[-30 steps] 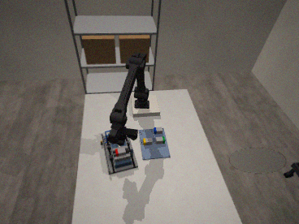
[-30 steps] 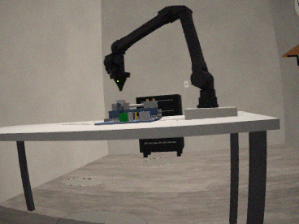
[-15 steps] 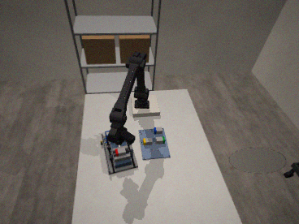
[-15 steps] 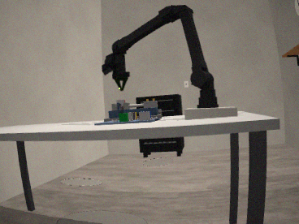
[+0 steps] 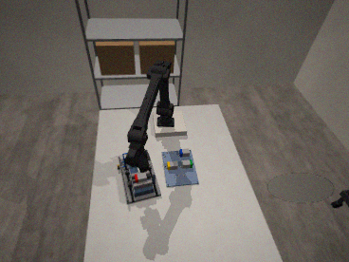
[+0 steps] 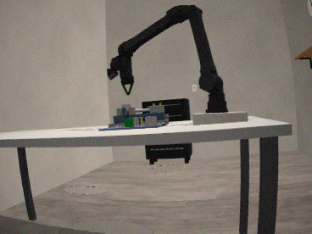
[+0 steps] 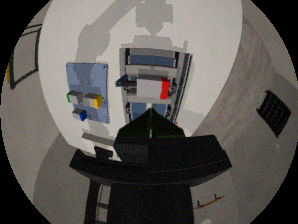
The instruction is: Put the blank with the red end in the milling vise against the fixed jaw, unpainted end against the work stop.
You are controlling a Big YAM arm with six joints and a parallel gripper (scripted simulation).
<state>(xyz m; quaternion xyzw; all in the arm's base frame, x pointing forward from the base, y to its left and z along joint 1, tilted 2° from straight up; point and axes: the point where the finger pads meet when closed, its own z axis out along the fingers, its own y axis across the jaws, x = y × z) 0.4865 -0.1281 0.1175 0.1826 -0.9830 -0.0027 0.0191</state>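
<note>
The blank with the red end (image 5: 136, 177) lies in the milling vise (image 5: 138, 179) between the jaws; in the wrist view the blank (image 7: 154, 87) lies across the vise (image 7: 152, 83), red end to the right. My gripper (image 6: 126, 87) is shut and empty, hanging well above the vise. In the wrist view its fingertips (image 7: 152, 117) overlap the lower end of the vise in the picture. Three other blanks, with blue (image 5: 184, 152), yellow (image 5: 172, 164) and green (image 5: 187, 162) ends, lie on the blue plate (image 5: 179, 167) to the right of the vise.
The arm's white base block (image 5: 170, 127) stands at the table's back. A shelf unit (image 5: 134, 52) with brown boxes stands behind the table. The table edges are close to the vise on the left.
</note>
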